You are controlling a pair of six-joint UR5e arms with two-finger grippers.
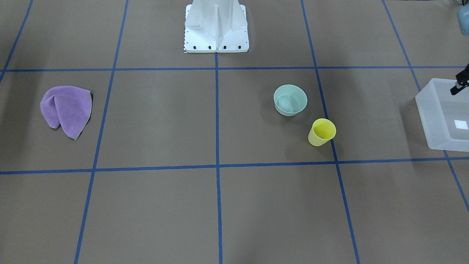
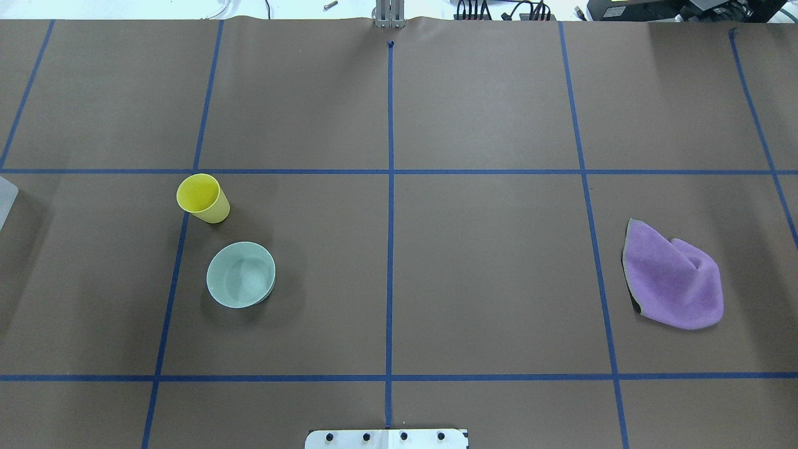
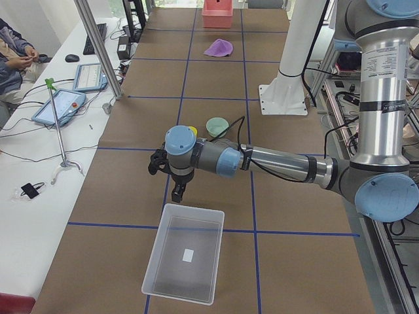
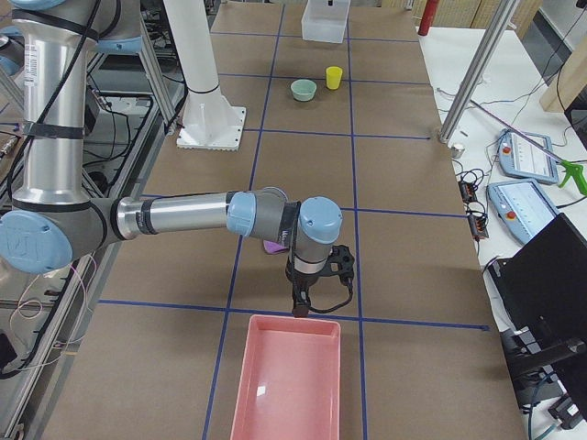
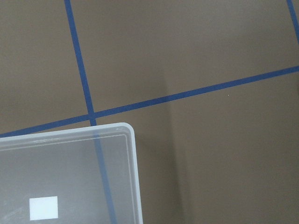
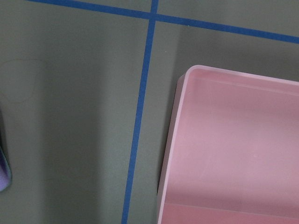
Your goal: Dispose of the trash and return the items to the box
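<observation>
A pale mint-green bowl [image 1: 290, 99] stands upright and empty on the brown table; it also shows in the overhead view [image 2: 240, 274]. A yellow cup [image 1: 321, 132] stands next to it. A purple cloth [image 2: 673, 277] lies crumpled far off on the robot's right. The translucent white box [image 1: 427, 110] sits at the table's left end, empty except for a white label. My left gripper [image 3: 178, 194] hovers above the box's rim nearest the bowl; it is open. My right gripper [image 4: 300, 307] hangs over a pink bin's rim; it is open.
The pink bin [image 4: 286, 385] sits at the table's right end, empty; it fills the lower right of the right wrist view [image 6: 233, 149]. The white pedestal base [image 1: 216, 27] stands at the robot's side. Blue tape lines cross the table. Operators' tablets and cables lie beyond the far edge.
</observation>
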